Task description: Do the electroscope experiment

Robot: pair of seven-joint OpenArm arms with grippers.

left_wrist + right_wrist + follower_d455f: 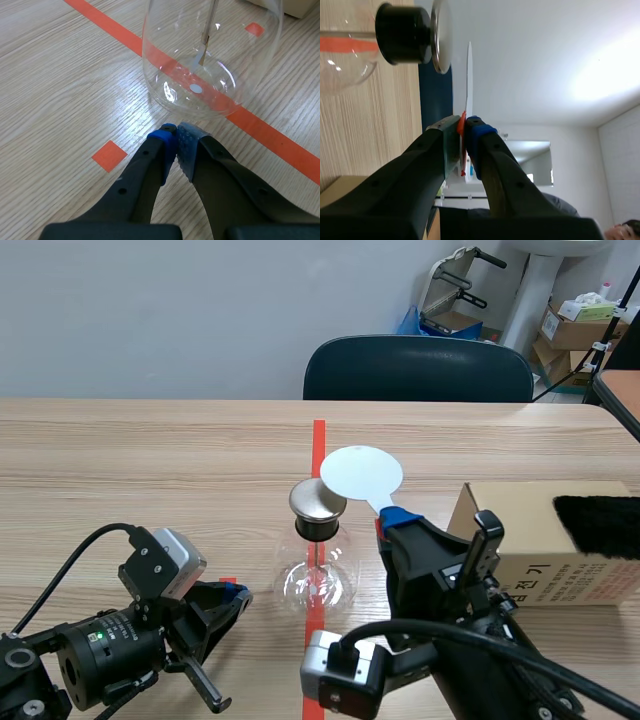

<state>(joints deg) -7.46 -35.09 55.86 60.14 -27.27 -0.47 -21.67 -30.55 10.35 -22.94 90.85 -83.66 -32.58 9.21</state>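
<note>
The electroscope, a clear glass flask with a black stopper and a round metal cap, stands on the red tape line at mid-table. My right gripper is shut on the orange handle of a white round paddle, held flat just right of the cap. In the right wrist view the paddle is edge-on beside the metal cap, with a narrow gap between them. My left gripper lies low on the table left of the flask. Its fingers are shut on nothing, a little short of the flask, whose rod and foil leaf show through the glass.
A cardboard box with a black furry piece on top stands at the right, close behind the right arm. A dark chair is at the table's far edge. Red tape squares mark the wood near the left gripper.
</note>
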